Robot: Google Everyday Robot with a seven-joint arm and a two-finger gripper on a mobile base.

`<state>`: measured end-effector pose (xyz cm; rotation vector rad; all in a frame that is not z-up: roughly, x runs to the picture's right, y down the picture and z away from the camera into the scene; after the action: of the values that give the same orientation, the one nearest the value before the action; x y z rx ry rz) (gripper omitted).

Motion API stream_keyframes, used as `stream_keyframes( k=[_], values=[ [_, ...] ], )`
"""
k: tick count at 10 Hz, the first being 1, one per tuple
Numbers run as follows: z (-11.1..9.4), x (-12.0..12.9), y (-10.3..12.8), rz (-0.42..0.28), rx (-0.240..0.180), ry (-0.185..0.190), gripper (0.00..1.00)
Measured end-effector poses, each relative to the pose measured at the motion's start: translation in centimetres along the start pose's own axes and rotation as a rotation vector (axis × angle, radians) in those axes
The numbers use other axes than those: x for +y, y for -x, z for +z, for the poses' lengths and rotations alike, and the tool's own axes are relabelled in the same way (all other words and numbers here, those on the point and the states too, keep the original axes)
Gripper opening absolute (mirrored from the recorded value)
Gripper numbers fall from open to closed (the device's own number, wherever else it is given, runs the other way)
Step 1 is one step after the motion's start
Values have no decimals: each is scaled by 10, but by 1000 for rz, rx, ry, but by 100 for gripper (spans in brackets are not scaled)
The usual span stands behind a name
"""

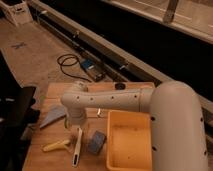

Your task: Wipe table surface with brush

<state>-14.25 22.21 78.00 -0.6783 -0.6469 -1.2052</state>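
Pale wooden plank surface (50, 94) in a dim room, with a black cable (67, 62) coiled on the bare floor (30, 55) beyond.
The gripper (76, 123) hangs low, jaws apart, just above the far end of the brush (77, 146), a slender white stick with its dark tip nearest. To its right are a blue-grey block (96, 141) and a smooth yellow tub (127, 114); to its left is a yellow-handled tool (56, 145).
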Motion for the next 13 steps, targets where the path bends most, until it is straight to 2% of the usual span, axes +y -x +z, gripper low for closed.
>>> stream_keyframes(
  k=[3, 4, 9, 10, 13],
  values=[
    [21, 15, -7, 46, -19, 32, 63],
    [24, 17, -9, 62, -21, 28, 56],
    [26, 18, -8, 98, -10, 2, 6],
    [25, 20, -9, 106, -8, 3, 1],
    [23, 27, -25, 141, 10, 21, 0]
  ],
)
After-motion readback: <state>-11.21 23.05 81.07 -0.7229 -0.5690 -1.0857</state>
